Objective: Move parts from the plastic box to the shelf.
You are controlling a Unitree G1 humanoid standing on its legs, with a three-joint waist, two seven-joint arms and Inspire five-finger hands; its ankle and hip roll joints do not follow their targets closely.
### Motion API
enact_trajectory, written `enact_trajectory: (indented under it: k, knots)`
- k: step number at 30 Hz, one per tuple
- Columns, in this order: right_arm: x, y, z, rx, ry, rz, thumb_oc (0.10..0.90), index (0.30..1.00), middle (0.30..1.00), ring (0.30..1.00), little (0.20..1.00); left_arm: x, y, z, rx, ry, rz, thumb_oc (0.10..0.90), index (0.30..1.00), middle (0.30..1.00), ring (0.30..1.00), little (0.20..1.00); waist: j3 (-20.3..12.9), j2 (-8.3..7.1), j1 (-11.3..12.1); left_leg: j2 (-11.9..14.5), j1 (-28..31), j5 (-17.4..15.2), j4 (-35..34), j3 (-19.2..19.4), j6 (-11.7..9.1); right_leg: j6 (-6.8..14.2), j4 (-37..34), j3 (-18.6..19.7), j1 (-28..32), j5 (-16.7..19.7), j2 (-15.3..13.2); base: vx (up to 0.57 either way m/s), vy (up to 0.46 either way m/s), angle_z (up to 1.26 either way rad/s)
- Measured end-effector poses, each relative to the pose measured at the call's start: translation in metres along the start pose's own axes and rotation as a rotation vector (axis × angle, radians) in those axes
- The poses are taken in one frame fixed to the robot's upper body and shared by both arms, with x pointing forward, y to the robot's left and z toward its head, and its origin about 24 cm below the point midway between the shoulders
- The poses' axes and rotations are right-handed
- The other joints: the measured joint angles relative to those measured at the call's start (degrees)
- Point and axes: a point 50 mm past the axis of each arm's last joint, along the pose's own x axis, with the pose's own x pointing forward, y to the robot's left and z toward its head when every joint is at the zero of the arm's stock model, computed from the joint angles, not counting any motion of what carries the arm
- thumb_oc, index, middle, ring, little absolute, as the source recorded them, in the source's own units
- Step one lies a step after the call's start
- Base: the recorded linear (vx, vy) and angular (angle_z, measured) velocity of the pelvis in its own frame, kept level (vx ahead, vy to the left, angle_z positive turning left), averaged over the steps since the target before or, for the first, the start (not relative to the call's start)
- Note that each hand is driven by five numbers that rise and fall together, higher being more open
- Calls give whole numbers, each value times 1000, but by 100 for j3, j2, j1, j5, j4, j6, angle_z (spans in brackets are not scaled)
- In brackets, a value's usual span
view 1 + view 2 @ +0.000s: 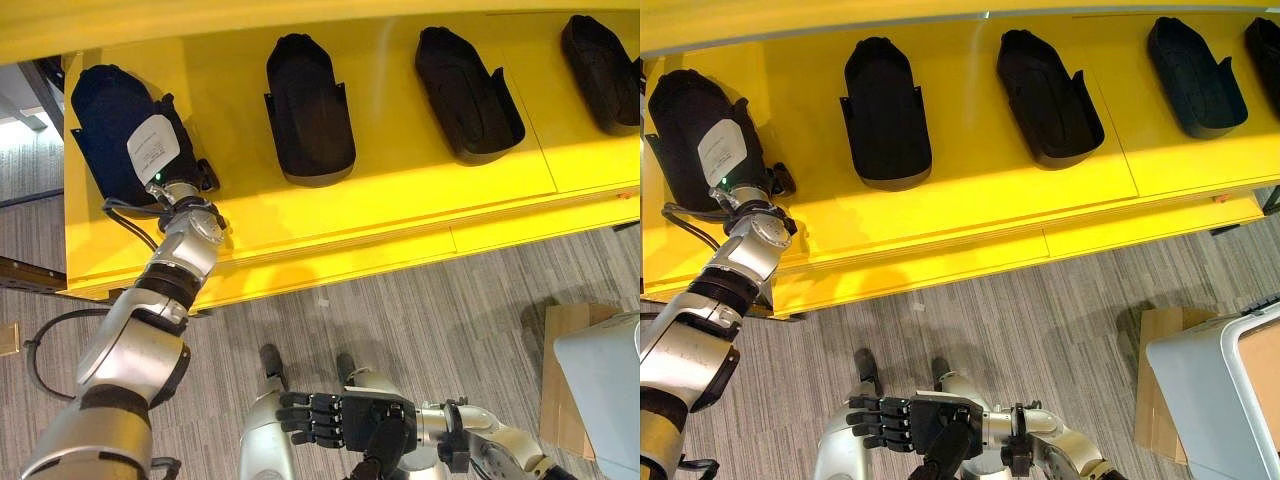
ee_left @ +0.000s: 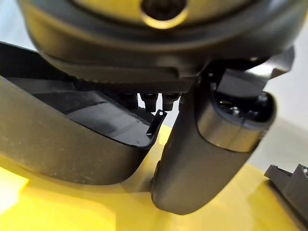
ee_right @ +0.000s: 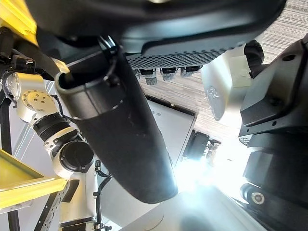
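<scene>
Several black moulded parts lie in a row on the yellow shelf (image 1: 400, 205). My left hand (image 1: 152, 150) rests on the leftmost part (image 1: 100, 105). In the left wrist view its thumb (image 2: 202, 159) stands outside the wall of that part (image 2: 72, 154), with the fingertips (image 2: 156, 98) inside, so the wall is between them. Other parts (image 1: 310, 110) (image 1: 465, 95) (image 1: 600, 65) lie free further right. My right hand (image 1: 345, 420) hangs low over the floor with straight fingers and holds nothing. The pale plastic box (image 1: 1205, 385) stands at the lower right.
Brown cardboard (image 1: 565, 350) lies on the striped grey floor beside the box. The shelf's front edge (image 1: 350, 265) runs across the view above the floor. A band of bare yellow shelf lies in front of the parts.
</scene>
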Motion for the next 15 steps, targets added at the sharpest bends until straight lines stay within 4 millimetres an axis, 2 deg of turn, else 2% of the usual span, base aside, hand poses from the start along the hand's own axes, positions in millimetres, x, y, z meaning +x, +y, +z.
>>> enact_trajectory:
  k: [15]
  knots:
    - [0,0,1,-7,-8,0,900,1000,1000,1000,1000,0,0,2,33,-33,-12,900,1000,1000,1000,1000,-2,-4,-2,-4,12,-4,-1,-2,22,3,-45,-5,42,46,-1,0,0,0]
